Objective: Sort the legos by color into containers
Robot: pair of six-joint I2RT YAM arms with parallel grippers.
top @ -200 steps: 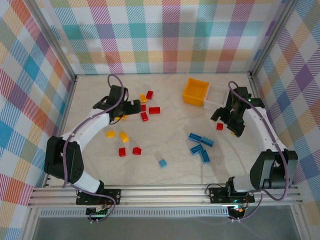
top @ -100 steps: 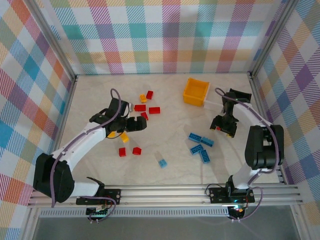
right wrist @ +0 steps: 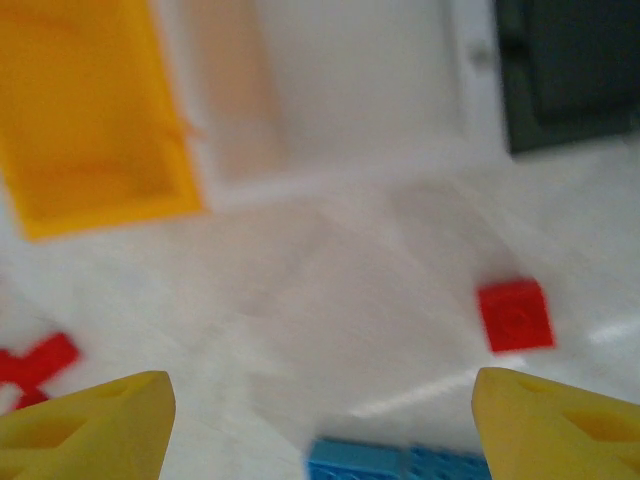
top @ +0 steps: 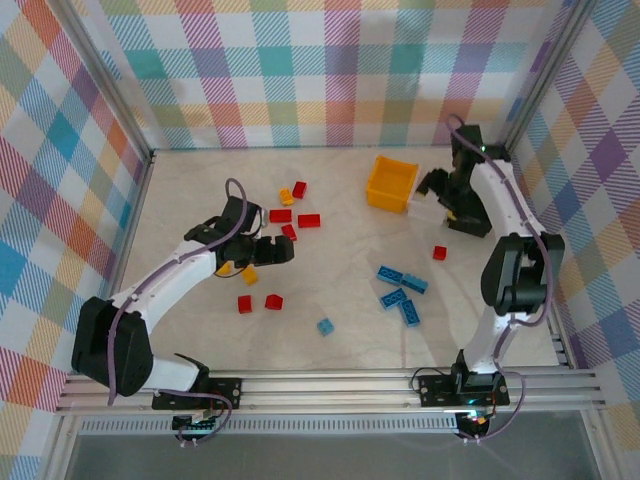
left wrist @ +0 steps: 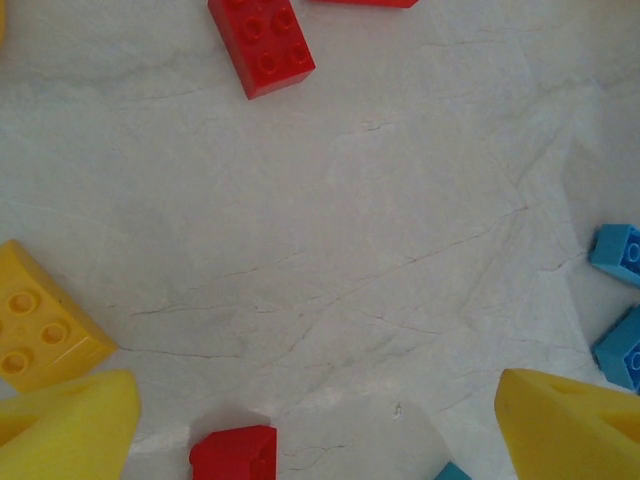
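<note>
Red, yellow and blue legos lie scattered on the table. My left gripper (top: 270, 249) (left wrist: 315, 430) hovers open over bare table, a yellow brick (left wrist: 40, 330) to its left, one red brick (left wrist: 262, 45) ahead of it and another (left wrist: 235, 455) just under its near edge. My right gripper (top: 453, 207) (right wrist: 320, 430) is raised near the bins, open and empty. The orange bin (top: 392, 184) (right wrist: 85, 120), the white bin (top: 430, 206) (right wrist: 350, 90) and the black bin (right wrist: 565, 70) stand side by side. A lone red brick (top: 439, 252) (right wrist: 514, 314) lies below them.
A cluster of blue bricks (top: 402, 290) sits centre right, with one more blue brick (top: 325, 326) nearer the front. Red bricks (top: 295, 222) and an orange one (top: 285, 196) lie at the back left, two red ones (top: 258, 302) at the front left. Checked walls enclose the table.
My right arm swung from above the lone red brick back toward the bins, leaving the brick on the table. The left gripper moved toward the front and right, then held nearly still.
</note>
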